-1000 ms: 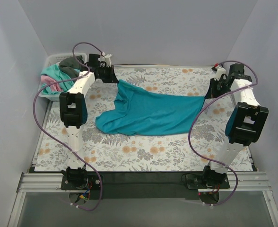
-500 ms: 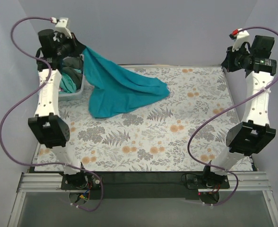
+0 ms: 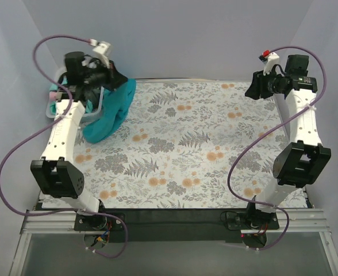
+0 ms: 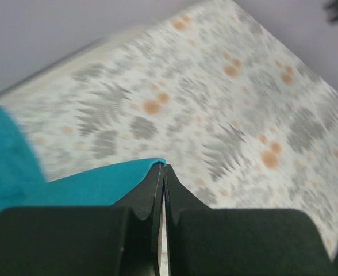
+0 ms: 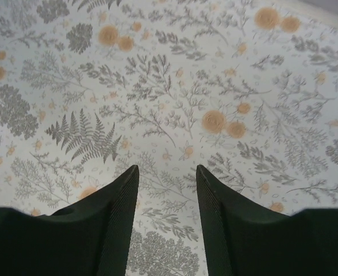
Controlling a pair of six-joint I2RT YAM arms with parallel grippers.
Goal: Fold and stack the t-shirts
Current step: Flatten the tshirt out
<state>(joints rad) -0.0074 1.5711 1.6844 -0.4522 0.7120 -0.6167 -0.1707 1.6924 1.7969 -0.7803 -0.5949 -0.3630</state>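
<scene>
Left pincer point(image 4: 162, 170) clamps the teal shirt point(image 3: 108, 115) by its hem only; it hangs bunched over the far-left corner of the counter point(image 3: 203, 149). Right pincer point(image 5: 166, 175) open, empty. Grip looks thin (blurry view), so a swing could shake it loose.

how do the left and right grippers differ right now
The left gripper is shut, its fingers pressed together; the right gripper is open with a clear gap. The left gripper pinches an edge of the teal t-shirt; the right gripper holds nothing, with only the floral table cover below it. Both have dark fingers.
</scene>
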